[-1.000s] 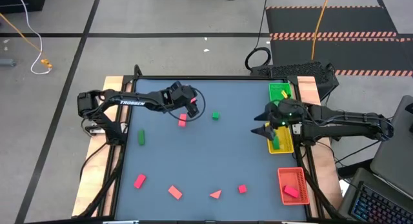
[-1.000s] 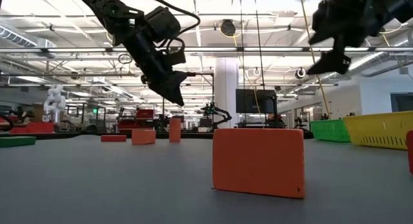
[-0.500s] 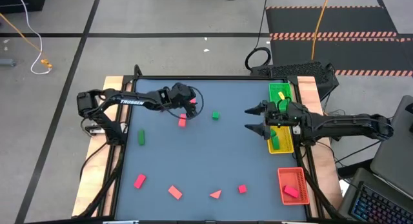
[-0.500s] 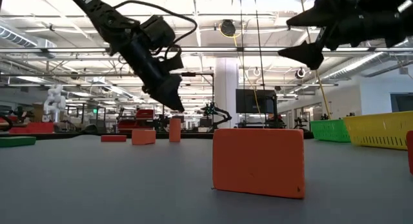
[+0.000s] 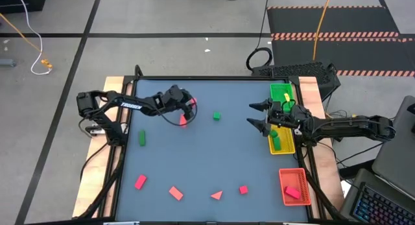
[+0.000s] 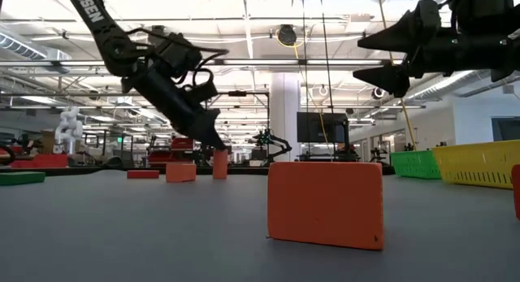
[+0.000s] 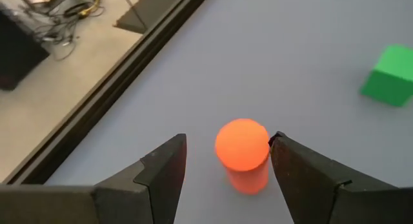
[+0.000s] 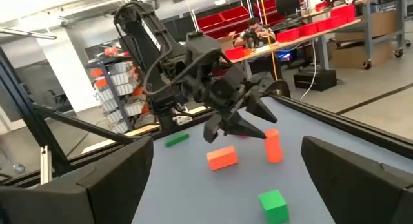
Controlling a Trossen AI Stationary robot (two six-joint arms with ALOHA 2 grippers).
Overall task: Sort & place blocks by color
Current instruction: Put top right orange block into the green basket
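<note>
The left tool is lowered over an upright red cylinder. Only the left wrist view shows the fit: the fingers stand open with the cylinder between them, one finger at or almost touching its side, the other finger clear of it with a gap. Nothing is gripped. The cylinder has a round, flat top and smooth matte sides. A green cube lies beyond that tool on the plain grey-blue counter.

The high view hides the cylinder partly under the left tool, but it alone maps the rest. The green cube sits just past the tool toward the right arm, and a green cuboid lies near the left arm's base. A red cuboid, an orange-red cuboid, a red triangle and a small red cube are spread along the near edge, well apart from both tools.

The right tool hovers above the counter with its fingers spread wide and empty, just beside the green tray and the yellow tray. The red tray lies on the near side of that arm and holds a red block.

The low view alone shows height: the left tool reaches down to the cylinder, while the right tool is raised high.
</note>
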